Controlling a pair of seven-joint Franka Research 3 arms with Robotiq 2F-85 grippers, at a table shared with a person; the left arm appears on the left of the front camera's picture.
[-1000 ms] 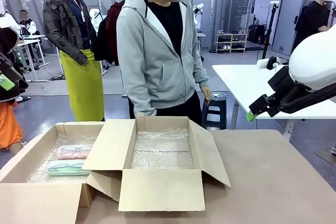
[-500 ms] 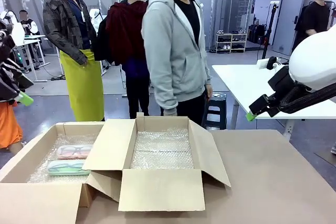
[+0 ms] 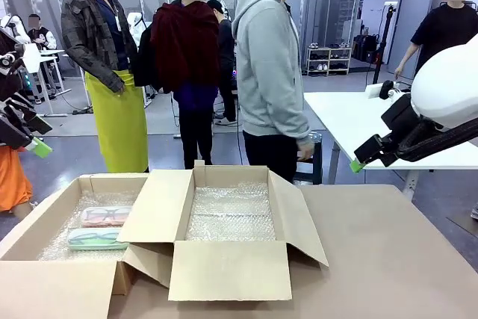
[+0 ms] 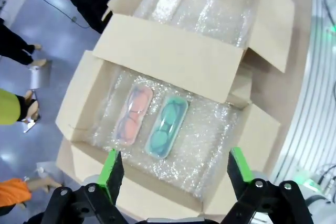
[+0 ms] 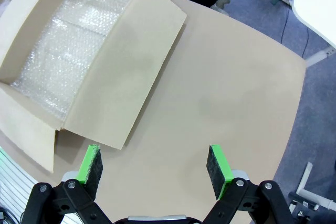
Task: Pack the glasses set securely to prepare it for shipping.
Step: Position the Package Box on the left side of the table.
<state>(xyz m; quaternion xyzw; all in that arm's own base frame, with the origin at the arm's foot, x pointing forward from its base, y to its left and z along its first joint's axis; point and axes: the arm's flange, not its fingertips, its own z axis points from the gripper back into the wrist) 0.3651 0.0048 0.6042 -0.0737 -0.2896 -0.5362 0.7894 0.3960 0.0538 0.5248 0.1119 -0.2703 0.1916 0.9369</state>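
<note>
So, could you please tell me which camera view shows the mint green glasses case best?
The left wrist view: it looks down on the mint green case, lying beside the pink case on bubble wrap, frames visible through its top. The front view shows it low and side-on. The right wrist view looks at the other box and the table.

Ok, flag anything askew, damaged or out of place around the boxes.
Nothing stands out. The pink case and mint case lie side by side, flat on the bubble wrap in the left box; the flaps are open and undamaged.
</note>
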